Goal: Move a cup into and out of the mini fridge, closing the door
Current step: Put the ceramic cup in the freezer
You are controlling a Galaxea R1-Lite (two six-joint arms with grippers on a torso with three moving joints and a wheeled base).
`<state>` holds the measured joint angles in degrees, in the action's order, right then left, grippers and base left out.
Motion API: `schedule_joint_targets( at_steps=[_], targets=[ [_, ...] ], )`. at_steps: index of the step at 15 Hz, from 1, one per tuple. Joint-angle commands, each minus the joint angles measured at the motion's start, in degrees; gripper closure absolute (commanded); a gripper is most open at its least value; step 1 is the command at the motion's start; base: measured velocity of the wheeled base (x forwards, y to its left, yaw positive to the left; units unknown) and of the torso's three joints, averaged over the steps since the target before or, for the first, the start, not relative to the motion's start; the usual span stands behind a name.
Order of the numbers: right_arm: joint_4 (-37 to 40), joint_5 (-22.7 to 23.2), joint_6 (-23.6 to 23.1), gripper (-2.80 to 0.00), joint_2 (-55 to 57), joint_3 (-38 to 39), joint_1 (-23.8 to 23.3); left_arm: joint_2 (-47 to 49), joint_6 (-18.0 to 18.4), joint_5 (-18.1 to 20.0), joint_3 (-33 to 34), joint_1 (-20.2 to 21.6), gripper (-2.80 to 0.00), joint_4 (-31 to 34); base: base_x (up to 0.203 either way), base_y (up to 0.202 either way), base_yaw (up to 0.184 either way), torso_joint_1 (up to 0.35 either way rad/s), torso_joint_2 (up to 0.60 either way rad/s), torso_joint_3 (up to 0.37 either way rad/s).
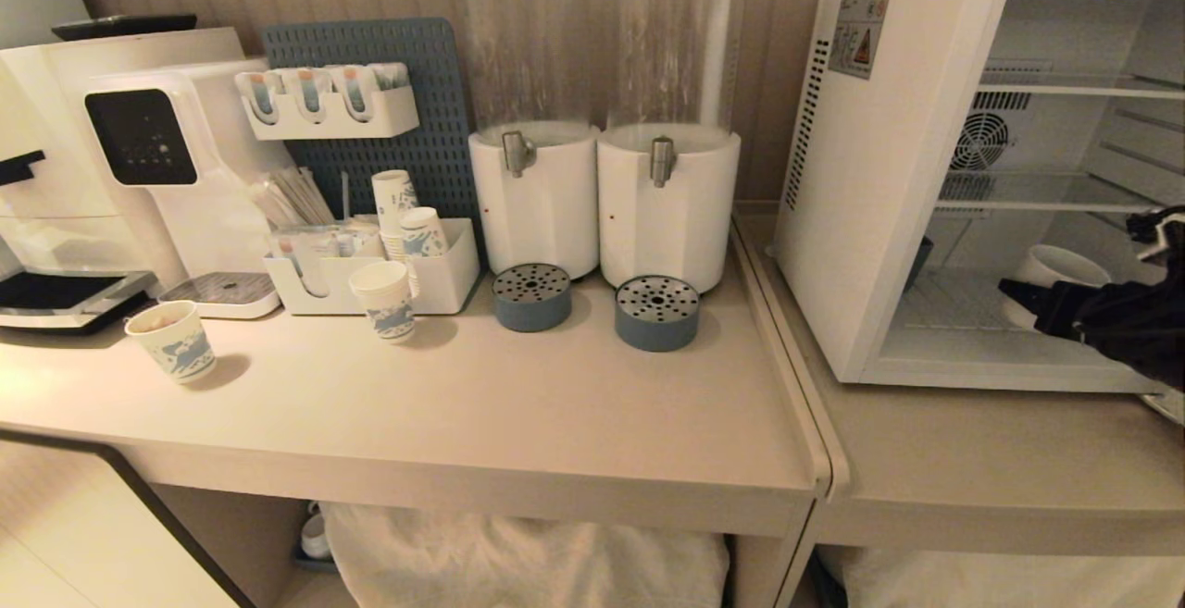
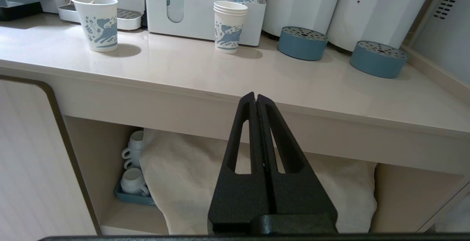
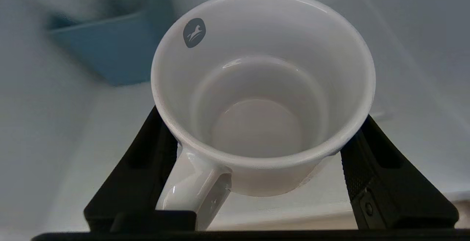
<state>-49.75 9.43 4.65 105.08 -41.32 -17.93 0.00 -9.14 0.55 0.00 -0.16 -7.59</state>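
- The right gripper (image 3: 257, 167) clasps the cup (image 3: 262, 87) inside the mini fridge (image 1: 879, 173).
- The step looks like placing or retrieving; which, one cannot tell.
- The left gripper (image 2: 256, 99) is clenched, empty.

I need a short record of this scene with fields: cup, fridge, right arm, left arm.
cup: white cup, empty, upright, between the fingers of the right end effector
fridge: mini fridge interior open to view, cup at its lowest level
right arm: reaches into the fridge
left arm: left end effector shut, empty, parked before the counter edge
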Motion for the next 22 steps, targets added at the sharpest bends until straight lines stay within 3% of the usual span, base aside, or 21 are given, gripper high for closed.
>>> schedule_joint_targets(
  at_steps=[1,5,22],
  targets=[
    [-4.2,-1.3,-0.5,0.00,4.2,-0.2,-0.2,-0.3,-0.1,0.0,2.3,0.0,0.00,-0.1,0.000,0.000,0.000,0.000,0.00,0.000],
    [-8.1,-2.0,-2.4,0.00,8.5,-1.6,-0.3,-0.3,-0.1,0.0,2.3,0.0,0.00,-0.1,0.000,0.000,0.000,0.000,0.00,0.000],
    [-6.8,-3.3,-3.4,0.00,24.3,-17.2,0.3,-0.3,-0.1,0.0,2.3,0.0,0.00,-0.1,0.000,0.000,0.000,0.000,0.00,0.000]
  ],
)
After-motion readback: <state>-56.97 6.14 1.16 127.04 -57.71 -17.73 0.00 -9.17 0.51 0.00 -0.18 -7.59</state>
